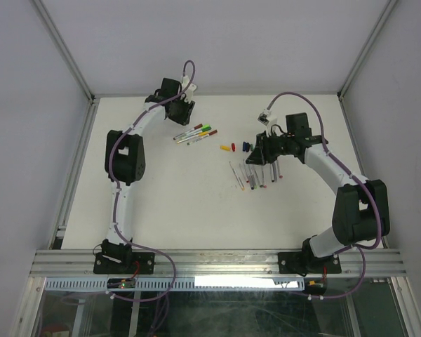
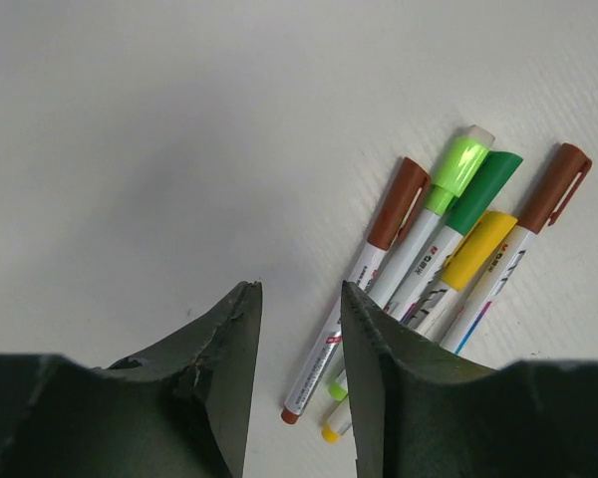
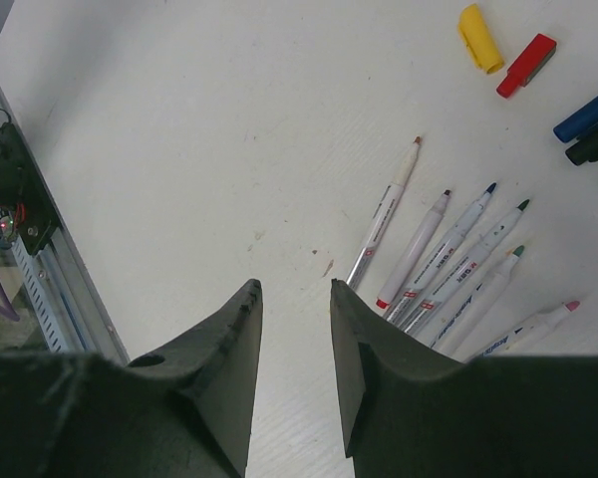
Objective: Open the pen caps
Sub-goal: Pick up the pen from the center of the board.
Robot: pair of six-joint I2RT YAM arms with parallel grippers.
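L claw (image 2: 299,299) & R claw (image 3: 293,294) hang over flat white worktop (image 3: 229,119), both empty.
Fingers apart on both. L: just beside five slim white pens (image 2: 419,261) w/ coloured caps on. R: near bare-tipped white pens (image 3: 412,249); loose yellow plastic cap (image 3: 479,38) & red cap (image 3: 525,65) lie past them.

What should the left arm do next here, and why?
Probably slide the left gripper sideways over the nearest brown-capped pen and lower onto its barrel. Its fingers are apart and empty over bare table, just beside the bunch of capped pens, so nothing there has been opened yet.
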